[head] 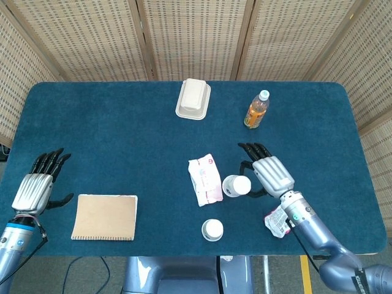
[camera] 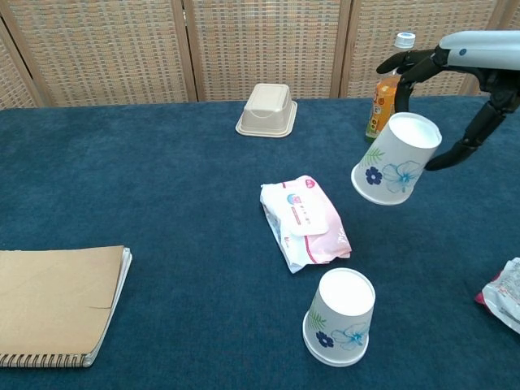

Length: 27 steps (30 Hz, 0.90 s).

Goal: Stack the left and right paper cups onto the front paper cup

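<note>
Cup in the air: the right paper cup (camera: 396, 158), upside down and tilted, is gripped by the right hand (head: 269, 174) above the cloth, just beside the tissue pack (camera: 306, 221). The front paper cup (camera: 343, 317) stands inverted near the table's near edge. I'd level the carried cup, centre it, then lower straight. Open cloth lies between them; a snack wrapper (head: 279, 219) sits right. The left hand (head: 38, 185) hovers open beside the notebook (head: 105, 217).

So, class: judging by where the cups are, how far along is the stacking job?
Done: nothing is stacked yet; the front cup stands alone, upside down. In hand: the right hand holds a lifted cup off the table. Left: bringing it onto the front cup. No third cup shows.
</note>
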{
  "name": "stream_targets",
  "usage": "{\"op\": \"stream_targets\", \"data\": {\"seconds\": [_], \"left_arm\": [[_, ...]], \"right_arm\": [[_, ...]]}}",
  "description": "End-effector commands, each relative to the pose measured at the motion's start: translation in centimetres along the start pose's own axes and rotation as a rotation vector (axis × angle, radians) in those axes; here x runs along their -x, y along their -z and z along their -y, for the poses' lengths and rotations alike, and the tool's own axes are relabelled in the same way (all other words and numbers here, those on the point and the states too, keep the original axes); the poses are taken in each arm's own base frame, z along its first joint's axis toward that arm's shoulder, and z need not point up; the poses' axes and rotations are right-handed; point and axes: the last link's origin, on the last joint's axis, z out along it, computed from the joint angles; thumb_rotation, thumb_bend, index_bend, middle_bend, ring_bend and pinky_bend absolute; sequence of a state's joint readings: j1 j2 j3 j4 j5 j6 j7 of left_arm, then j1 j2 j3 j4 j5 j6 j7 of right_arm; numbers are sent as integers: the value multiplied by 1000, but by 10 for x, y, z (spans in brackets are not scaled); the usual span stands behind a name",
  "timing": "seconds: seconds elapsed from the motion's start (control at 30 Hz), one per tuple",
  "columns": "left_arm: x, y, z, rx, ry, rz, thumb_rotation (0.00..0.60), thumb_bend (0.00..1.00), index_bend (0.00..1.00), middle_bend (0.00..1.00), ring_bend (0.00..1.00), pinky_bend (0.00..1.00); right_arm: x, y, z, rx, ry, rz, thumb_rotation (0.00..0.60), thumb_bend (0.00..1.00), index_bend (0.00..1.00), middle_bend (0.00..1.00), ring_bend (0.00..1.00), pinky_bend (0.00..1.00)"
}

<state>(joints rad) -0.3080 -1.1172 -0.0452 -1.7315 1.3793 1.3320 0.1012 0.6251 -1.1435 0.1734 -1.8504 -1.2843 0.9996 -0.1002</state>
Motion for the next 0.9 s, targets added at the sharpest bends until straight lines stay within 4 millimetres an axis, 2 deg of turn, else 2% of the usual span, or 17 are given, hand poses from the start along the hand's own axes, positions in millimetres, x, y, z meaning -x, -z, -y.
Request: {"op": "stream_targets", "data": {"seconds": [0.03, 0.17, 0.43, 0.73, 0.9], "left_arm": [[0, 1, 0, 2, -3, -2, 600, 249, 78, 0, 0, 0], [0, 0, -1, 0, -4, -1, 600, 249, 78, 0, 0, 0], [0, 0, -1, -2, -5, -5, 600, 250, 78, 0, 0, 0], [-2, 0, 1, -7, 3, -9, 600, 249, 78, 0, 0, 0], [-2, 0, 1, -4, 3, -4, 600, 250, 78, 0, 0, 0]], "right_arm": [[4, 23, 1, -24, -15, 32, 600, 235, 527, 118, 0, 0], [10, 41, -3, -46, -29, 77, 600, 235, 528, 118, 0, 0], [11, 58, 1, -95, -105, 92, 600, 235, 531, 119, 0, 0], [17, 67, 13, -148, -121, 115, 600, 234, 533, 119, 0, 0], [26, 65, 20, -159, -88, 103, 600, 235, 534, 119, 0, 0]]}}
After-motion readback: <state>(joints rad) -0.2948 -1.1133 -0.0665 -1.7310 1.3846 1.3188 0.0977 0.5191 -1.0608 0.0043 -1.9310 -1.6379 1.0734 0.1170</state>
